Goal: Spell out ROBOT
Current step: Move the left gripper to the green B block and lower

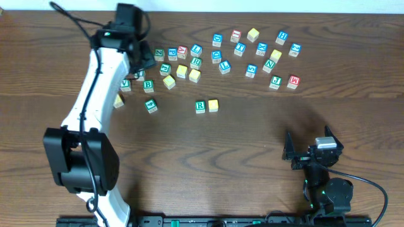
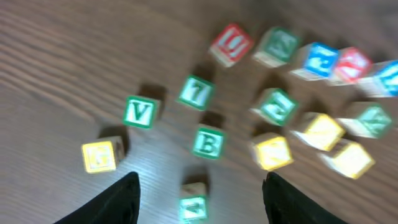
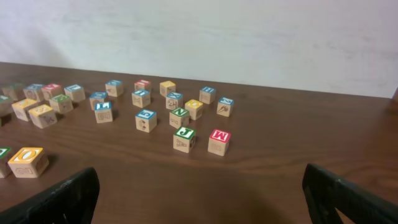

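Note:
A green R block [image 1: 200, 106] and a yellow O block [image 1: 213, 105] stand side by side in the middle of the table. The O block also shows in the right wrist view [image 3: 26, 162]. A green B block [image 1: 148, 85] sits left of them, and it shows blurred in the left wrist view [image 2: 208, 143]. My left gripper [image 1: 144, 60] is open and empty, raised above the left cluster, with the B block just ahead of its fingers [image 2: 201, 180]. My right gripper [image 1: 309, 151] is open and empty at the front right [image 3: 199, 180].
Several loose letter blocks lie along the back of the table, among them a green V [image 2: 139, 112], a green J [image 3: 184, 139] and a red M [image 3: 218, 142]. A small green block [image 2: 194, 205] lies on the table below my left fingers. A yellow block [image 2: 99, 155] lies left of it.

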`<act>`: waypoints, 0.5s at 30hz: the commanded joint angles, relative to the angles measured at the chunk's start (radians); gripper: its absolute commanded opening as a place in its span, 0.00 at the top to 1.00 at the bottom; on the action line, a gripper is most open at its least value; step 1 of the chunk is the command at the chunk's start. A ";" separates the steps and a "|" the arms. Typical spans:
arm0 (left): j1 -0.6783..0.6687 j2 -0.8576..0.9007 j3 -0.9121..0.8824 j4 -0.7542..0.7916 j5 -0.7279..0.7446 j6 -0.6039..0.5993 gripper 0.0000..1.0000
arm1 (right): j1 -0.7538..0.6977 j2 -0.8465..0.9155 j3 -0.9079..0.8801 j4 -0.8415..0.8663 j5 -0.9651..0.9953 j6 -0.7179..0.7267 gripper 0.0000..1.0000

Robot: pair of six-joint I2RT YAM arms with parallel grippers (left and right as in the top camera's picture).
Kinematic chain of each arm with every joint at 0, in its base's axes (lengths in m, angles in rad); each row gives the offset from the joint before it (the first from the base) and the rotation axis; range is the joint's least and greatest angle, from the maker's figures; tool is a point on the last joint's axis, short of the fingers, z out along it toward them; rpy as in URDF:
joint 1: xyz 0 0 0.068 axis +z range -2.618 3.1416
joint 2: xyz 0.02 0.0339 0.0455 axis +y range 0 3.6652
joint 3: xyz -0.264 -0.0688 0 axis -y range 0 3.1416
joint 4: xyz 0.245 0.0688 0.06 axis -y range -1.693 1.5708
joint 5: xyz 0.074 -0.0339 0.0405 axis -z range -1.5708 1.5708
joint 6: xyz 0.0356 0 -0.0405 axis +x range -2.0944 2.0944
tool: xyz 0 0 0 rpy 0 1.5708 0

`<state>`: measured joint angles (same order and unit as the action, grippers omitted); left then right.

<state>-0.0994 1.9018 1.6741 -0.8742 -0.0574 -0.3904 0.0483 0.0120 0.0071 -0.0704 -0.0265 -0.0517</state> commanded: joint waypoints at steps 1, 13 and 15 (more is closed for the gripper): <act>-0.001 0.014 -0.087 0.038 0.023 0.080 0.37 | 0.006 -0.005 -0.002 -0.004 -0.002 0.013 0.01; -0.007 0.105 -0.194 0.197 0.023 0.088 0.26 | 0.006 -0.005 -0.002 -0.005 -0.002 0.013 0.01; -0.014 0.133 -0.194 0.208 0.023 0.088 0.26 | 0.006 -0.005 -0.002 -0.004 -0.002 0.013 0.01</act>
<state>-0.1032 1.9766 1.4841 -0.6750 -0.0319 -0.3130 0.0483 0.0120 0.0071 -0.0704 -0.0265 -0.0517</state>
